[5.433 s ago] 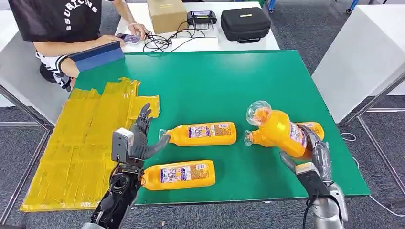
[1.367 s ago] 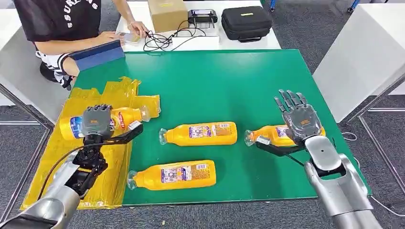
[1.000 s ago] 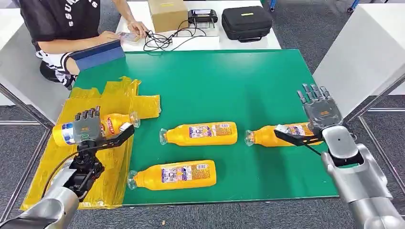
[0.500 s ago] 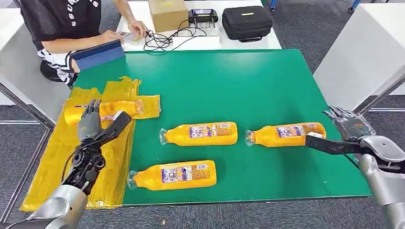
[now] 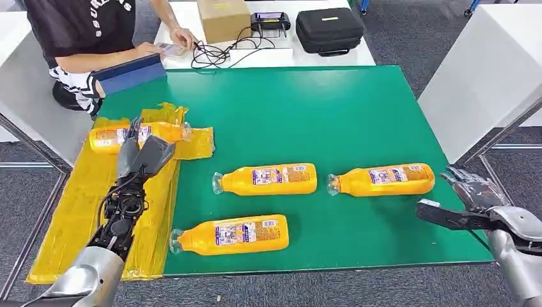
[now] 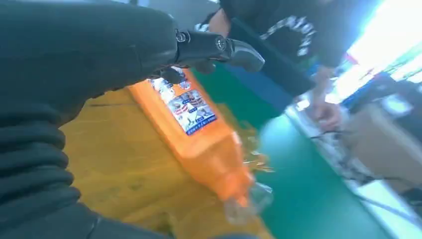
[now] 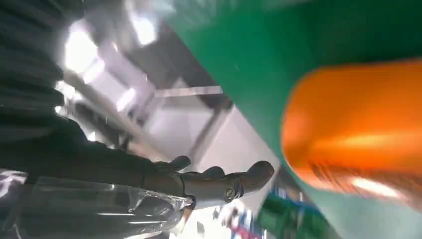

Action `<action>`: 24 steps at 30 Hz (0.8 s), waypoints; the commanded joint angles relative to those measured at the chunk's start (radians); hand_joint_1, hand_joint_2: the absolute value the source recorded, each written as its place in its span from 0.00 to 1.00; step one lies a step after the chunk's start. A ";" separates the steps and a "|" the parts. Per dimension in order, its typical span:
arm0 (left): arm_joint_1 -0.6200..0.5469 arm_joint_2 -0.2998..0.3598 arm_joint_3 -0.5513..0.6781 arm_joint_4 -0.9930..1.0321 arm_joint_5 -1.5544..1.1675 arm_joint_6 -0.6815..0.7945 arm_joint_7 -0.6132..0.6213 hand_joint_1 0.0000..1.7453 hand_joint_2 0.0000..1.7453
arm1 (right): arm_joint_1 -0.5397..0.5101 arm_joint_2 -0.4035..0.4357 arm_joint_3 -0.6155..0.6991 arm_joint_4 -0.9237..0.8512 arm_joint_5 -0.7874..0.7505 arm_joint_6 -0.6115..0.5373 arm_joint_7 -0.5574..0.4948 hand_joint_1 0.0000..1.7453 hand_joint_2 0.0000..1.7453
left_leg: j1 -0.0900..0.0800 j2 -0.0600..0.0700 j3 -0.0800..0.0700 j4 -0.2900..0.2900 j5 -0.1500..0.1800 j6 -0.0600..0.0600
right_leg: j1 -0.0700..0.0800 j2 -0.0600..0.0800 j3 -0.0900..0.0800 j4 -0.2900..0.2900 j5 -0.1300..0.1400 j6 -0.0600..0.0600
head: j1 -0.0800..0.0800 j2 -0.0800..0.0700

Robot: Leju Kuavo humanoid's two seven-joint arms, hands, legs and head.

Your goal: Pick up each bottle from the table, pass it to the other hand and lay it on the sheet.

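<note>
Left hand: my left hand [image 5: 139,153] sits over the yellow sheet [image 5: 83,217], fingers spread and nothing in its grip; fingertips are well above the bottle on the sheet [image 5: 137,134]
Right hand: my right hand [image 5: 470,198] hangs off the table's right edge, fingers apart, holding nothing
Sheet bottle: lies on its side at the sheet's far end, cap toward the green table [image 5: 294,109]
Middle bottle [image 5: 267,179]: on its side on the green
Right bottle [image 5: 382,180]: on its side, near my right hand, not touching
Near bottle [image 5: 231,233]: on its side by the front edge
Person [image 5: 83,29]: seated at the far left corner
</note>
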 commanded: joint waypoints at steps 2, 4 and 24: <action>0.016 -0.009 -0.098 -0.096 -0.004 0.014 0.040 0.00 0.00 | -0.074 0.122 0.034 0.050 0.087 -0.116 0.045 0.00 1.00 | 0.001 0.002 0.003 -0.001 -0.001 -0.002 | 0.001 0.000 0.003 -0.001 0.000 -0.001 | 0.000 0.000; 0.023 -0.006 -0.091 -0.096 0.000 0.018 0.042 0.00 0.00 | -0.085 0.127 0.033 0.030 0.107 -0.135 0.053 0.00 1.00 | 0.001 0.001 0.004 -0.001 -0.001 -0.003 | 0.001 0.001 0.003 -0.001 0.000 -0.001 | 0.000 0.000; 0.051 -0.023 -0.081 -0.185 0.045 -0.022 0.009 0.00 0.00 | -0.175 0.120 0.090 0.272 0.016 0.104 -0.019 0.00 1.00 | 0.001 -0.001 0.006 0.000 -0.002 -0.003 | 0.001 -0.001 0.006 -0.002 -0.002 -0.001 | 0.000 0.000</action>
